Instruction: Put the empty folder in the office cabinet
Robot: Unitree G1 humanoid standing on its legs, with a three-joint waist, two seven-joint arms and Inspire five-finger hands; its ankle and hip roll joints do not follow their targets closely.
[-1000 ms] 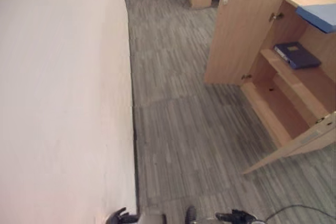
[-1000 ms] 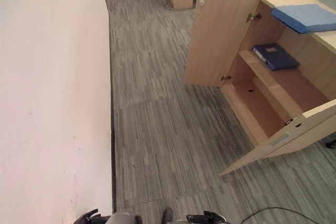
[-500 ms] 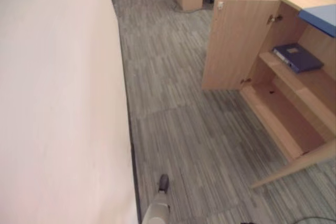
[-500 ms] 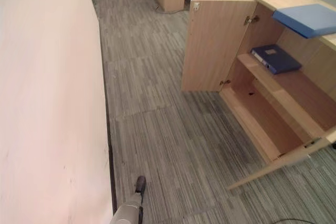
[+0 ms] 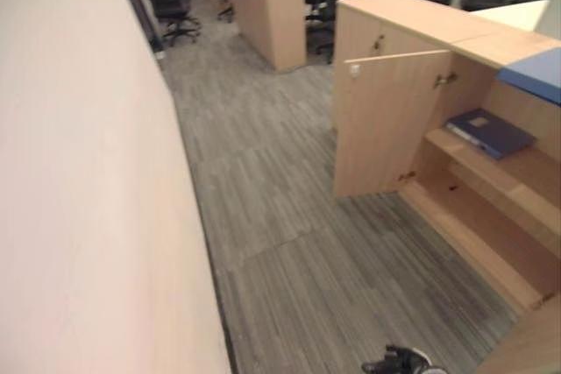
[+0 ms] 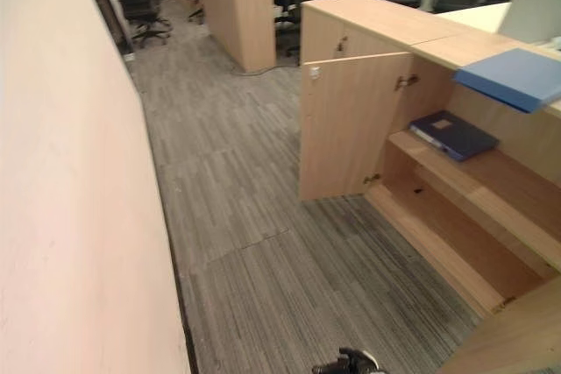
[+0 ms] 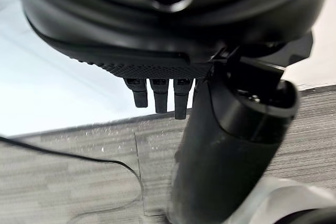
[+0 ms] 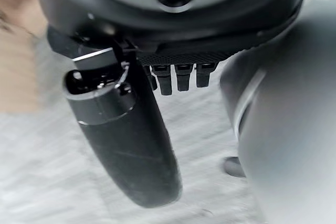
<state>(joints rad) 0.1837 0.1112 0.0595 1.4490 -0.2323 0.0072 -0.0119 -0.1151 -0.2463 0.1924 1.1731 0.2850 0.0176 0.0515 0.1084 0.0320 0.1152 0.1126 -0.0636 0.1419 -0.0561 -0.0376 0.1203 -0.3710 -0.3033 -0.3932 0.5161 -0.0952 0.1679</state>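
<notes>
Office cabinet (image 6: 456,216), far right, doors open. Dark blue folder (image 6: 453,134) flat on its upper shelf. My right hand (image 8: 178,77) and left hand (image 7: 157,93): fingers straight, holding nothing.

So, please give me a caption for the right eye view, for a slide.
Open office cabinet with a dark blue folder on its shelf, a light blue folder lying on top.

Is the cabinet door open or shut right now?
Open. The cabinet door stands swung out from the cabinet, baring both shelves, with a dark blue folder lying flat on the upper one.
</notes>
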